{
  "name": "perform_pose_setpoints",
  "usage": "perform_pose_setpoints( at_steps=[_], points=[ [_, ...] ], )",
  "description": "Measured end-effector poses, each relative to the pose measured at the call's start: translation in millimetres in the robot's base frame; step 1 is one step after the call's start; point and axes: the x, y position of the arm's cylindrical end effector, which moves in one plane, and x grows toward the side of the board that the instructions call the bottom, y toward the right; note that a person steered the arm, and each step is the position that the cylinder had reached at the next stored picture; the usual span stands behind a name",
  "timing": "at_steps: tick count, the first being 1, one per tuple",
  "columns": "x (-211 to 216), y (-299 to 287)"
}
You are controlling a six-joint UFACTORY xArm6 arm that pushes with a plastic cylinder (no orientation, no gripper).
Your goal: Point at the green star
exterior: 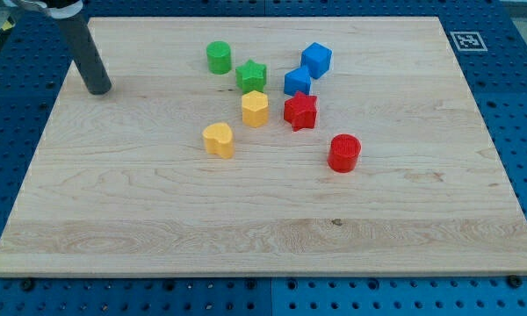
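At view's left my tip [97, 89], green star [251, 75] well apart

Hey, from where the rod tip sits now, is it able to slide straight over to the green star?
Probably yes. My tip sits far toward the view's left of the green star, with bare board between. The green cylinder lies just above that line, so a slightly lower path looks safest.

A thick, dark grey round rod with a pale collar near its upper end, ending in my tip [97, 89], blunt and flat.
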Motion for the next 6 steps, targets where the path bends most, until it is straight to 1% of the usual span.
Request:
perform_pose_setpoints(
  at_steps=[1, 3, 4, 6],
  points=[
    [0.1, 0.3],
    [-4.2, 80.7],
    [-4.2, 86.7],
    [2.6, 165.7]
  ],
)
